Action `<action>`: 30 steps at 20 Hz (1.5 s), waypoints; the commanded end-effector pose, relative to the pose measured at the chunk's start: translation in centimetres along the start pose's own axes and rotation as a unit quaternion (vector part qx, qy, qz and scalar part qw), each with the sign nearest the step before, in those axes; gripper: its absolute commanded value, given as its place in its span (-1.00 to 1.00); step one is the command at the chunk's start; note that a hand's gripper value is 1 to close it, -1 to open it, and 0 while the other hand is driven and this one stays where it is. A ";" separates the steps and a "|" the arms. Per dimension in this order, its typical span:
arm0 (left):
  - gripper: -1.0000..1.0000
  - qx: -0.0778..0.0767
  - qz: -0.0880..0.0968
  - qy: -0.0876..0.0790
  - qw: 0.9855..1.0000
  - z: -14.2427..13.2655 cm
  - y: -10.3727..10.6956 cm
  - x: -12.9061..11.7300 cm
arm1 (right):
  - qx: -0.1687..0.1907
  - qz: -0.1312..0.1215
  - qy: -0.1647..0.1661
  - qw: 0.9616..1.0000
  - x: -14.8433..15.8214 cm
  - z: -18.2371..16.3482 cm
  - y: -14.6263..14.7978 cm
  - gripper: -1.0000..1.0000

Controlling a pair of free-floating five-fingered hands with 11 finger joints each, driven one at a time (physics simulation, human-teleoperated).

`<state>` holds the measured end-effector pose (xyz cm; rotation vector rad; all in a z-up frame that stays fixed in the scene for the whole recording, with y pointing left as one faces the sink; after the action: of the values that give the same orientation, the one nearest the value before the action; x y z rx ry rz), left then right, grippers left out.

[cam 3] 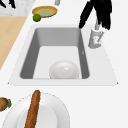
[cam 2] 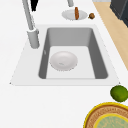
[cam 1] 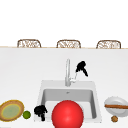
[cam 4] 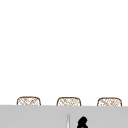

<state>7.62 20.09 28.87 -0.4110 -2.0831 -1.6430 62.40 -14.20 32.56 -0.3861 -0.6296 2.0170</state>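
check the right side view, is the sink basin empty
No, a white bowl lies in the sink, near its closer end.

My right hand [cam 1: 82,68] hangs just right of the faucet [cam 1: 67,72] behind the sink [cam 1: 42,93]; my left hand [cam 1: 40,111] sits at its front-left corner, bowl [cam 2: 63,60] inside.

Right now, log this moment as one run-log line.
right hand: at faucet handle, grip unclear | left hand: idle at sink front-left corner, beside lime | bowl: in basin
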 end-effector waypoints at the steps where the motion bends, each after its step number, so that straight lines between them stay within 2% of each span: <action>1: 0.00 0.000 0.000 0.000 1.000 0.0 0.0 0.0 | 0.000 0.000 0.000 1.000 0.9 0.9 1.2 -1.00; 5: 0.00 0.000 0.000 0.000 1.000 0.0 0.0 0.0 | 0.001 0.005 -0.002 1.000 1.3 1.2 2.0 -1.00; 9: 0.00 0.000 0.000 0.000 1.000 0.0 0.0 0.0 | 0.003 -0.003 0.002 1.000 1.2 1.2 2.0 -1.00; 12: 0.00 0.000 0.000 0.000 1.000 0.0 0.0 0.0 | 0.004 -0.035 0.023 0.999 0.7 2.0 3.2 -1.00; 20: 0.00 0.000 0.000 0.000 1.000 0.0 0.0 0.0 | 0.003 -0.033 0.027 0.999 0.0 3.8 5.5 -1.00; 30: 0.00 0.000 0.000 0.000 1.000 0.0 0.0 0.0 | 0.016 -0.055 0.079 0.995 -0.1 5.2 7.5 -1.00</action>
<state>7.62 20.09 28.87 -0.4110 -2.0831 -1.6430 55.06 -18.55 32.47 -0.4682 -0.5311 1.9702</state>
